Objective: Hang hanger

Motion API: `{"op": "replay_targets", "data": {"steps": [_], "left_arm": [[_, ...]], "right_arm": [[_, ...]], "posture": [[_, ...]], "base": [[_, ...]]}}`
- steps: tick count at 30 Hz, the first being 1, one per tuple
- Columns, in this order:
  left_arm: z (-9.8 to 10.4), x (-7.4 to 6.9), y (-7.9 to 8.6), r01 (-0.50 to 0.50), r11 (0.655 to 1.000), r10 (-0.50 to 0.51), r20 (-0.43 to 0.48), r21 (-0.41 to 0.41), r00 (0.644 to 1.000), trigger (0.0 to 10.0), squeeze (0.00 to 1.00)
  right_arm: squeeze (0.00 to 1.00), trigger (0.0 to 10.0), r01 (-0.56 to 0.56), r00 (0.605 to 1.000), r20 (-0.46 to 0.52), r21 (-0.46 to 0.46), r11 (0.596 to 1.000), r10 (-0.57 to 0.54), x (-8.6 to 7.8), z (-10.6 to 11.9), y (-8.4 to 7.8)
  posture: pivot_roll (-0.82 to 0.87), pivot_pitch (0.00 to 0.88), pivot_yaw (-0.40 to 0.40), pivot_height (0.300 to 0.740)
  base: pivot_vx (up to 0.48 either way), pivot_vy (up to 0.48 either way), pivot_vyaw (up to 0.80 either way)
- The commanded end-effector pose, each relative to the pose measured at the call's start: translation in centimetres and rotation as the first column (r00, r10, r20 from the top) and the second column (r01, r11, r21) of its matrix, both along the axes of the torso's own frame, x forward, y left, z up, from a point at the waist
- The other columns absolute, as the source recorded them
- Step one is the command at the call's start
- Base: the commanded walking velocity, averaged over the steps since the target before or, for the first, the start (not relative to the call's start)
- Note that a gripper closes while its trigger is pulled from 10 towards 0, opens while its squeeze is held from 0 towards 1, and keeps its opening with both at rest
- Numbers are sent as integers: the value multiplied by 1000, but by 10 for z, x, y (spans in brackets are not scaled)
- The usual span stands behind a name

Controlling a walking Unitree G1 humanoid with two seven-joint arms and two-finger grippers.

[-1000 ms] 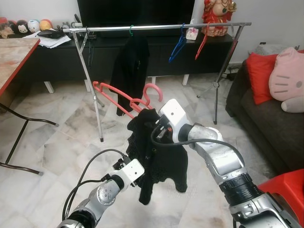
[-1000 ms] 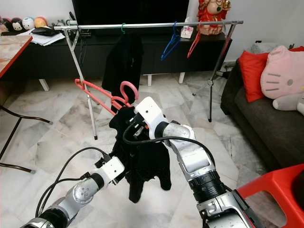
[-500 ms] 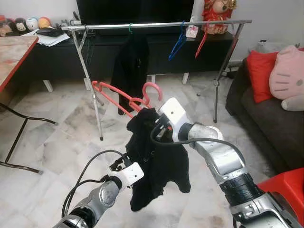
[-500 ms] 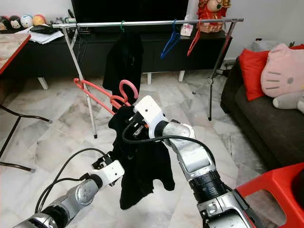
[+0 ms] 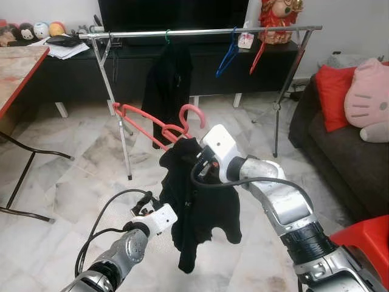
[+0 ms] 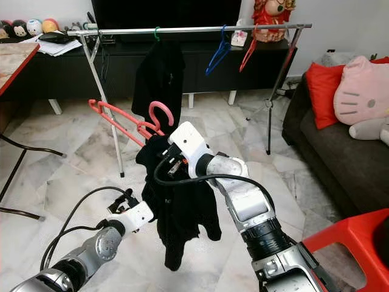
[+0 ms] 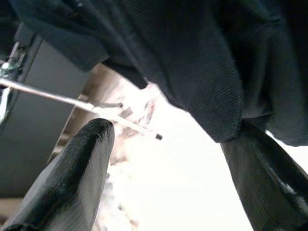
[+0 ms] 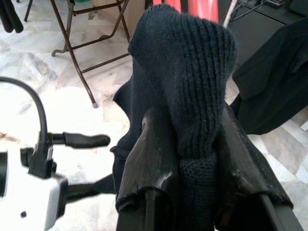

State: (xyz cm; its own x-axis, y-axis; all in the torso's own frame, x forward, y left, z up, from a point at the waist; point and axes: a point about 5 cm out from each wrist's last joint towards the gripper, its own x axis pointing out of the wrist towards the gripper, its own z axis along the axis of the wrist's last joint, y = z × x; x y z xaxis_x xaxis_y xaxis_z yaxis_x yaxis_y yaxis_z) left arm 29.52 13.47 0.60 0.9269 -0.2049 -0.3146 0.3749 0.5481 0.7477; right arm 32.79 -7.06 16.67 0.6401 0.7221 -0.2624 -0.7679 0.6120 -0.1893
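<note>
Both eye views look forward and down from the head, sharing the clothes rack (image 5: pixel 200 33) and black garment (image 6: pixel 179 207); wrist views sit close against that garment.

Red hanger (image 5: pixel 155 123) tilted, black garment (image 5: pixel 200 207) draped on it.

Ribbed black knit garment (image 8: pixel 192 86); glossy red plastic hanger (image 5: pixel 152 125); shiny metal rail (image 5: pixel 200 33); polished marble floor (image 5: pixel 61 182).
</note>
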Motion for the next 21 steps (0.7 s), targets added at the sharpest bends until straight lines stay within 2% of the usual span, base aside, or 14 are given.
{"op": "replay_targets", "data": {"steps": [1, 9, 15, 17, 19, 21], "left_arm": [[2, 3, 6, -46, 999, 46, 9, 6, 999, 10000, 0], [0, 3, 10, -109, 994, 109, -9, -30, 994, 10000, 0], [-1, 0, 6, -102, 990, 100, -21, -93, 995, 10000, 0], [1, 1, 5, -104, 989, 104, -1, -108, 995, 10000, 0], [4, 3, 7, -132, 985, 138, 44, -111, 989, 10000, 0], [6, 4, 10, -167, 976, 176, 52, -141, 983, 10000, 0]], "right_arm": [[0, 0, -31, 998, 53, 13, 999, 30, -2, 14, 5], [0, 0, -38, 998, 59, 1, 999, 38, -3, 13, 8], [0, 0, -65, 996, 55, 6, 998, 65, -7, 13, 13], [0, 0, -74, 996, 54, 8, 997, 73, -8, 14, 15], [0, 0, -82, 995, 57, 12, 997, 81, -9, 15, 17], [0, 0, -85, 995, 55, 12, 996, 84, -10, 14, 18]], "posture": [[-104, 15, -46, 740], [-103, 12, -47, 740], [-104, 12, -46, 740], [-106, 12, -45, 740], [-106, 12, -45, 740], [-105, 12, -45, 740]], "base": [[0, 0, 0], [0, 0, 0], [0, 0, 0], [0, 0, 0], [0, 0, 0], [0, 0, 0]]}}
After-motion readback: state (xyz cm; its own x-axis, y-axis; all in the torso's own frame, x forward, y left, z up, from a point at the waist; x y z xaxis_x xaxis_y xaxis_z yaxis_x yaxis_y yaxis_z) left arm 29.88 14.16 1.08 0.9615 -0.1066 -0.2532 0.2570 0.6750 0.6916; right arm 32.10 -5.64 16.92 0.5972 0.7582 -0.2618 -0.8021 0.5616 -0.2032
